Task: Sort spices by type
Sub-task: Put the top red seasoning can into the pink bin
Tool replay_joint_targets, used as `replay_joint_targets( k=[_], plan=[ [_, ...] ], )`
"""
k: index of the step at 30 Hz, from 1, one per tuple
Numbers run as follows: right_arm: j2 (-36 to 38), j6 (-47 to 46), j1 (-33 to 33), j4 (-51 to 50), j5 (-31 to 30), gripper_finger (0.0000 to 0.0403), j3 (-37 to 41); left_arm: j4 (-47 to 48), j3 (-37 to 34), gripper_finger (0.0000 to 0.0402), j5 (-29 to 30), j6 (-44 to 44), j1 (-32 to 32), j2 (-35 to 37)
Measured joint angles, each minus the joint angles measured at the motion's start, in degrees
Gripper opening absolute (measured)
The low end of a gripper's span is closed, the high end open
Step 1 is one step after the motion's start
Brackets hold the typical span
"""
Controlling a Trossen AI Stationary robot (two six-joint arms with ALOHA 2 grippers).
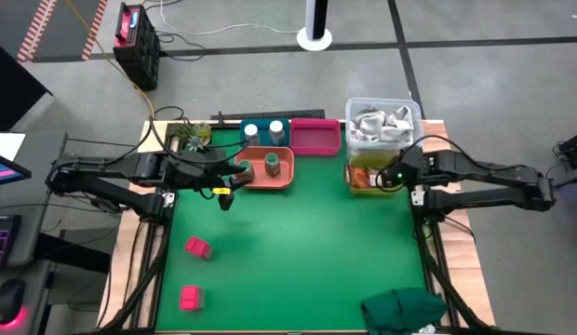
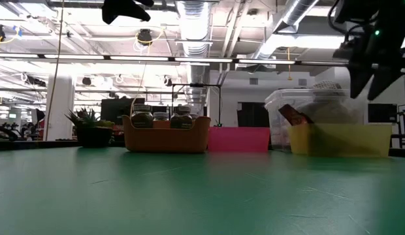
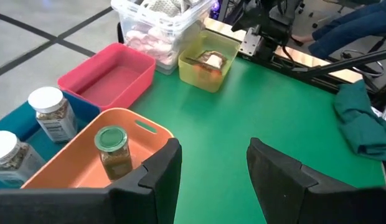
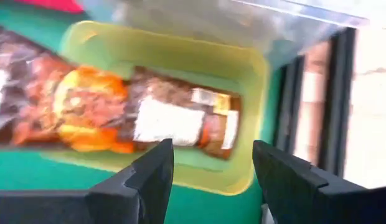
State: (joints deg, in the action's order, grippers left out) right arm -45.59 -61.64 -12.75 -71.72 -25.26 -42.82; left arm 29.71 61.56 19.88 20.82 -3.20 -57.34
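My left gripper (image 1: 236, 173) (image 3: 211, 167) is open and hangs over the left end of the orange tray (image 1: 279, 175), touching nothing. Two dark green jars (image 2: 142, 118) (image 2: 181, 118) stand in that tray; one green jar (image 3: 112, 150) shows beside my left fingers. Two white-capped jars (image 1: 252, 133) (image 1: 275, 130) stand in the blue tray (image 3: 6, 124). Two pink-lidded jars (image 1: 197, 247) (image 1: 190, 297) lie on the green mat near its left edge. My right gripper (image 1: 394, 176) (image 4: 211, 165) is open above the yellow tub (image 4: 255, 74), in which brown-orange sachets (image 4: 118, 109) lie, one leaning out over the left rim.
A pink tray (image 1: 315, 137) stands right of the blue one. A clear tub of crumpled wrappers (image 1: 382, 121) stands behind the yellow tub. A small plant (image 1: 191, 136) is at the far left corner, and a green cloth (image 1: 405, 308) lies at the near right corner.
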Motion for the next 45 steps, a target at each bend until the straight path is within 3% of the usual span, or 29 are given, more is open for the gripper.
replay_joint_targets(
  k=[6, 13, 19, 23, 30, 36, 45],
  plan=[
    [-0.11, 3.81, 2.85, -0.25, 3.3, 0.0244, -3.87, 0.17, 0.0, 0.0171, -2.28, 1.72, 0.0, 0.02],
    [0.4, 4.45, 8.49, 5.57, 3.19, 0.0244, -8.83, 9.01, 5.01, 0.0171, -10.87, 3.93, -0.84, 0.04],
    [-5.08, 8.19, 12.15, 4.42, 2.19, 0.0244, -8.88, 16.99, 8.19, 0.0171, -11.16, 4.96, -2.95, -0.96],
    [-9.1, 10.0, 14.19, 11.31, 5.44, 0.0244, -8.87, 18.59, 10.02, 0.0171, -12.8, 7.76, -4.6, -1.95],
    [-16.6, 9.23, 20.2, 22.87, 4.87, 0.0244, -8.88, 31.01, 15.06, 0.0171, -15.26, 12.53, -14.31, -5.97],
    [-19.7, 7.7, 22.97, 27.85, 3.42, 0.0244, -8.88, 44.3, 15.06, 0.0177, -16.45, 13.52, -24.87, -10.17],
    [-20.1, 2.91, 28.05, 28.87, -5.59, 0.0244, -10.36, 49.0, 14.99, 0.0245, -11.59, 13.31, -34.36, -18.7]
  ],
)
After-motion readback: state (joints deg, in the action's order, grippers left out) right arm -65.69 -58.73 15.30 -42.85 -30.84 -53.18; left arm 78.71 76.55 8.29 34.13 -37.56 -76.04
